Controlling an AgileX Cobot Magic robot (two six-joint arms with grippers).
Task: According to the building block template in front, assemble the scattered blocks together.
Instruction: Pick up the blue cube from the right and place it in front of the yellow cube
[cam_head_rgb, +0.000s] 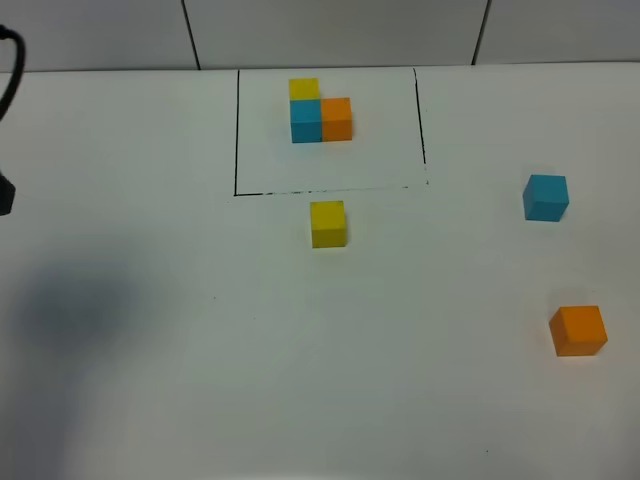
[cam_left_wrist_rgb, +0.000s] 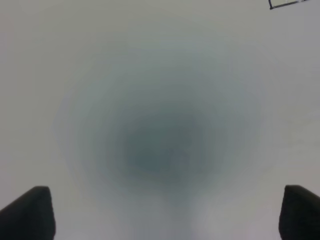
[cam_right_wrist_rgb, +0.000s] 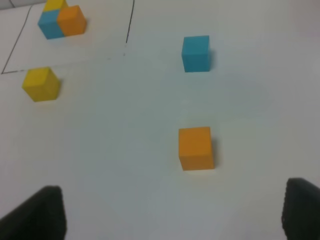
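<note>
The left gripper (cam_left_wrist_rgb: 164, 214) shows two matte black fingers (cam_left_wrist_rgb: 27, 214), blunt and wedge-shaped with rounded corners. The right gripper (cam_right_wrist_rgb: 167, 212) has the same plain black fingers (cam_right_wrist_rgb: 37, 215), their outlines blurred. At the table's (cam_head_rgb: 150, 400) left edge a thin black cable (cam_head_rgb: 14, 60) curves, and nearer along that edge shows a small black part (cam_head_rgb: 4, 195).

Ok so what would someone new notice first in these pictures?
An L-shaped cluster of yellow, blue and orange cubes sits inside a thin black outline at the far side. Loose: a small yellow cube just outside it, a small blue cube and a small orange cube further right.
</note>
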